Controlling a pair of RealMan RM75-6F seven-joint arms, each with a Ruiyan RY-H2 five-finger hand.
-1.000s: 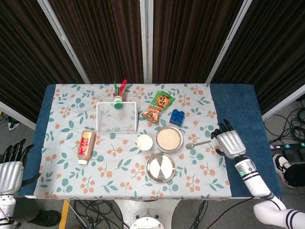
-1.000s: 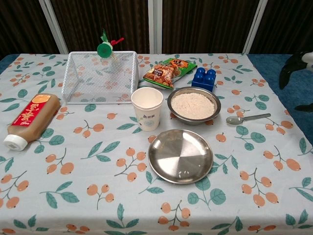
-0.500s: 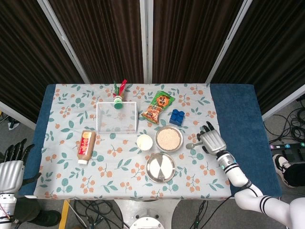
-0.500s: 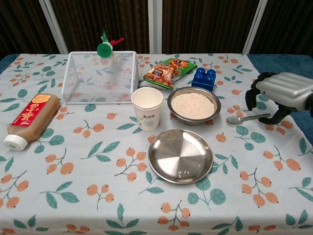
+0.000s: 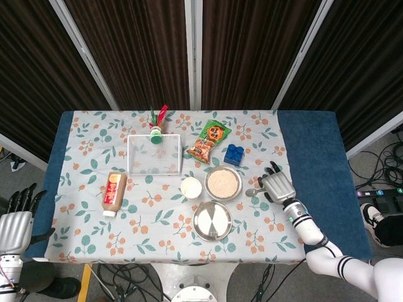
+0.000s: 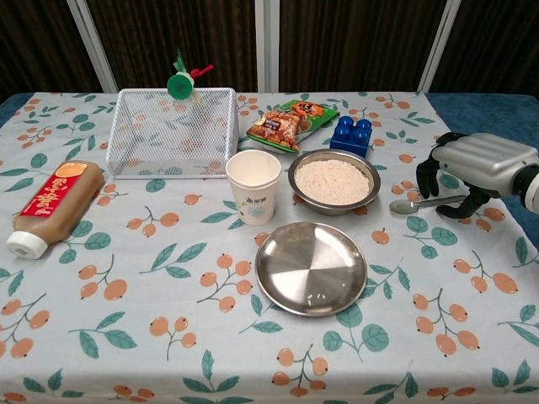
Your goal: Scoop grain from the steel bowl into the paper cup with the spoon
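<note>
The steel bowl point(image 6: 333, 182) point(image 5: 223, 183) holds pale grain and sits at mid table, with the white paper cup point(image 6: 253, 186) point(image 5: 191, 187) upright just to its left. The spoon point(image 6: 424, 203) point(image 5: 253, 191) lies flat on the cloth right of the bowl, its handle pointing right. My right hand point(image 6: 472, 166) point(image 5: 277, 186) is down at the table around the spoon's handle end, fingers curled downward and apart, holding nothing. My left hand point(image 5: 14, 221) hangs off the table's left edge, fingers spread and empty.
A steel plate point(image 6: 311, 268) lies in front of the bowl. A white wire basket point(image 6: 173, 131), a snack bag point(image 6: 289, 123) and a blue block point(image 6: 352, 135) stand behind. A brown sauce bottle point(image 6: 50, 206) lies at the left.
My right hand has come in from the table's right edge to the spoon's handle and lowered to the table. The left hand has barely moved.
</note>
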